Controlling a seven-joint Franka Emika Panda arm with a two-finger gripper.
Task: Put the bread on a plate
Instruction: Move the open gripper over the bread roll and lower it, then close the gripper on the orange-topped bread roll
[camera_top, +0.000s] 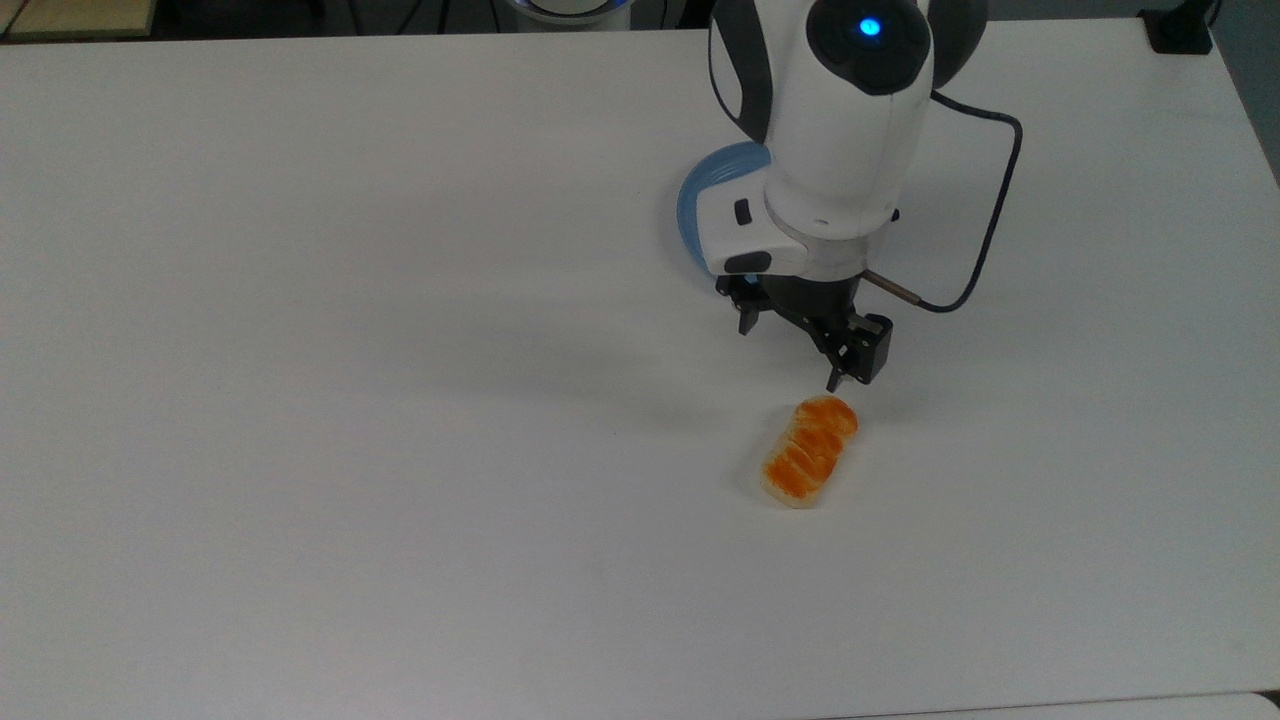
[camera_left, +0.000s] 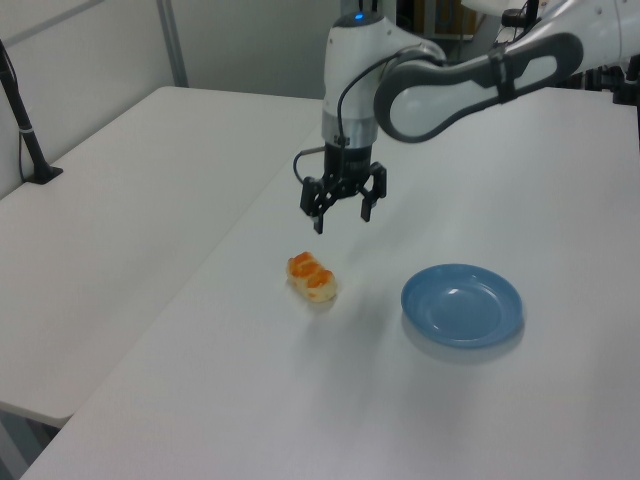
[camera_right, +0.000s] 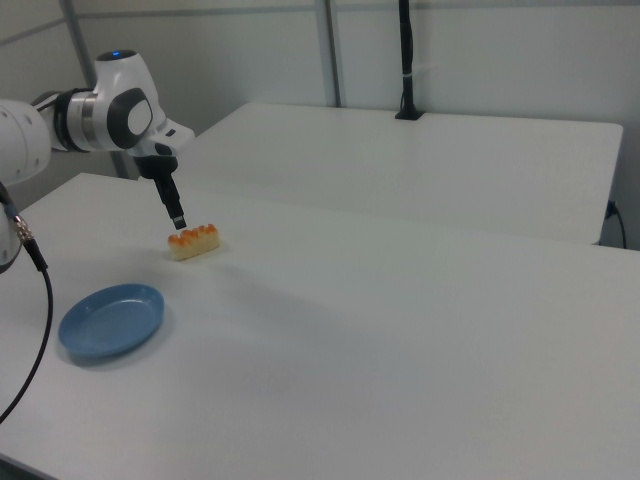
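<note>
Top view — bread (camera_top: 810, 452) lies just below the spread-fingered tool (camera_top: 790, 353), untouched.

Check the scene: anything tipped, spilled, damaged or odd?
Nothing stands out. The bread lies flat on the white table, glazed side up; the blue plate sits level and empty; the open pincer hangs above the bread.

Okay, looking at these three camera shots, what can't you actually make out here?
- Plate, top view: the arm covers most of it, leaving a sliver of rim at the top view's left.
- Gripper, right view: seen edge-on, so the finger gap is hidden; the left view shows it open.
- Gripper's height above the bread, top view: not readable from above.
- Bread's underside: against the table in all views.
</note>
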